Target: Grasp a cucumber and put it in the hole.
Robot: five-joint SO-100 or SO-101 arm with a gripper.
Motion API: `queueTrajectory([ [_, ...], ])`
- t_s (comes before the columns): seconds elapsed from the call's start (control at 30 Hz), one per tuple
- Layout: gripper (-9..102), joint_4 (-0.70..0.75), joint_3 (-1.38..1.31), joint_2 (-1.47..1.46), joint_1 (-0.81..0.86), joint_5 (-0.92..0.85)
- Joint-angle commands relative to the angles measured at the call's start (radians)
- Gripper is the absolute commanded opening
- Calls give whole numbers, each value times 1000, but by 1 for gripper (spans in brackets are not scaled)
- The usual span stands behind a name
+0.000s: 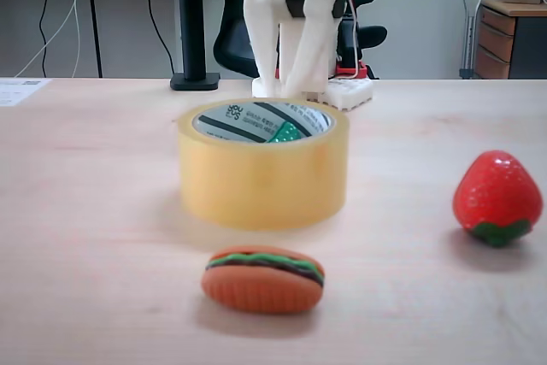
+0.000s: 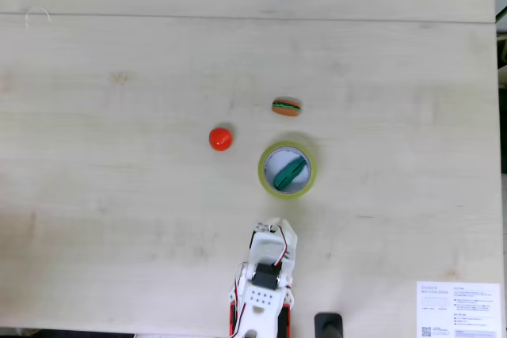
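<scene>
The dark green cucumber (image 2: 290,172) lies inside the hole of the yellowish tape roll (image 2: 261,169), slanted across the opening. In the low fixed view only its tip (image 1: 286,132) shows above the white striped inner core (image 1: 231,117) of the roll (image 1: 263,181). My arm (image 1: 295,32) is folded back near its base, behind the roll. From above, my gripper (image 2: 274,229) sits a short way below the roll, apart from it and holding nothing I can see. Its jaws are too small and folded to read.
A toy burger (image 1: 263,278) (image 2: 286,107) lies just beyond the roll from the arm. A red strawberry (image 1: 497,198) (image 2: 220,138) stands to one side. A paper sheet (image 2: 458,308) lies at a table corner near the arm's base.
</scene>
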Motion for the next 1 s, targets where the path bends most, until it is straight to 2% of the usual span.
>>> queueTrajectory([
  [0.0,0,-35,57,2,-2,-6],
  [0.97,0,-66,87,2,3,-6],
])
